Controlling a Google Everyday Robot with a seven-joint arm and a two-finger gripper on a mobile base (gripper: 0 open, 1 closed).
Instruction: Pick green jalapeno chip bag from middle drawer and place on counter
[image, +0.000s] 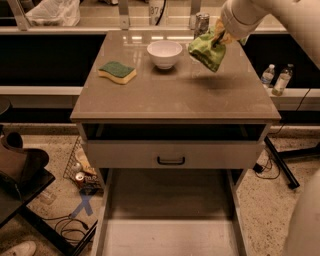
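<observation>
The green jalapeno chip bag is a crumpled shiny green foil bag hanging in the air above the back right of the counter. My gripper is shut on the bag's top and holds it clear of the surface, just right of the white bowl. The middle drawer is pulled out below, with a plain grey-beige floor and nothing in it.
A white bowl stands at the back middle of the counter. A green-topped yellow sponge lies at the left. A metal can stands behind the bag. The drawer front with a black handle is below the counter.
</observation>
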